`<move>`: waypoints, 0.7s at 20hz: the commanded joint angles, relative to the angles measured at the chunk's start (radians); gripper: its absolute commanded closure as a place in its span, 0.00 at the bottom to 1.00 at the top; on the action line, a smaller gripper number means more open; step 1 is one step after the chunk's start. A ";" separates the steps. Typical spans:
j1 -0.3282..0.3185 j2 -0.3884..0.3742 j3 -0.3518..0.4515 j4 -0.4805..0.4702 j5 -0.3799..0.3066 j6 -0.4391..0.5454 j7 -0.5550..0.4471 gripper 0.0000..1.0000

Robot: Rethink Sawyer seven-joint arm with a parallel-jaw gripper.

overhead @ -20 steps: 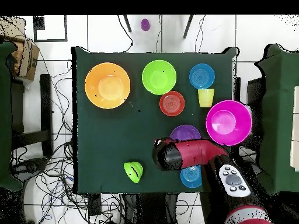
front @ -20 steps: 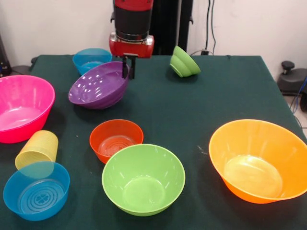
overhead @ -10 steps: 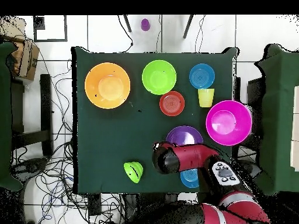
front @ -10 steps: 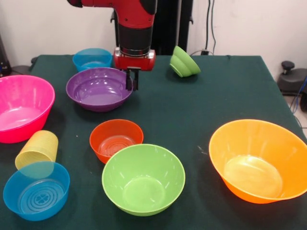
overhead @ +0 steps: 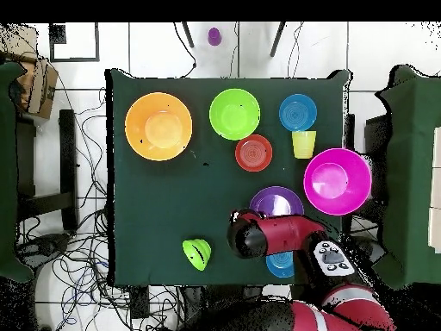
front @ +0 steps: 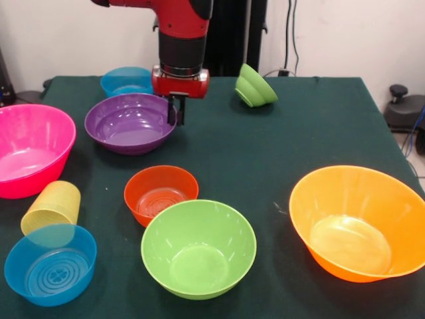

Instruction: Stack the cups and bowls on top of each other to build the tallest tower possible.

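Your jaws (front: 175,109) are clamped on the right rim of the purple bowl (front: 130,123), which sits upright on the counter (front: 265,146) at its far left, just in front of a blue bowl (front: 126,80). The yellow cup (front: 52,208) lies tipped on its side near the front camera, touching the other blue bowl (front: 50,264). No tower stands yet: the pink bowl (front: 30,149), red-orange bowl (front: 161,193), big lime bowl (front: 198,248), orange bowl (front: 358,222) and tilted small lime bowl (front: 255,86) all sit apart.

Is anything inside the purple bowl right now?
Nothing lies in the purple bowl: its inside is bare in the front view. The gripper is at its rim. Overhead, the arm covers part of it.
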 commanded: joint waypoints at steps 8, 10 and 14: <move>-0.092 -0.247 0.153 0.059 0.103 0.309 -0.118 1.00; -0.104 -0.311 0.176 0.079 0.138 0.380 -0.146 1.00; -0.110 -0.364 0.196 0.092 0.160 0.436 -0.152 1.00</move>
